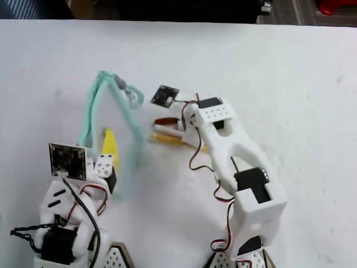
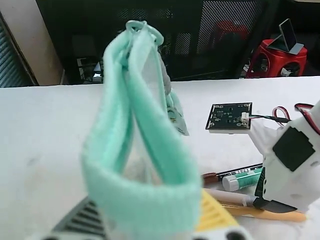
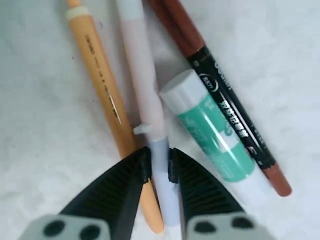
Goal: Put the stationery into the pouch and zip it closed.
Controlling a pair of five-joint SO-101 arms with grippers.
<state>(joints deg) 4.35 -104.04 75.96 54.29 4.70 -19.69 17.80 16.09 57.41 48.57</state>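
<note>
I see the mint-green pouch (image 1: 114, 120) standing on edge on the white tabletop (image 1: 279, 67), its mouth gaping in a long loop and the zip pull at the end far from the arms. My left pincer (image 1: 107, 151) sits at the near end of the pouch with its yellow finger inside the opening. As far as the left wrist view lets me judge, it is pinching the pouch's green rim and holding it up. The stationery lies in a loose bundle on the tabletop just beside the pouch, on the side where my right arm works, and none of it is inside. My right pincer (image 3: 159, 162) is down on that bundle with its black fingers (image 3: 125, 185) pressed together on the pale pen (image 3: 142, 75), gripping it near one end. The orange pen (image 3: 100, 85) lies touching the pale pen on one flank. The green glue stick (image 3: 210, 130) lies against it on the other. The brown marker (image 3: 225, 100) rests along the glue stick's outer side. All four items lie flat and roughly parallel, pointing towards the pouch.
</note>
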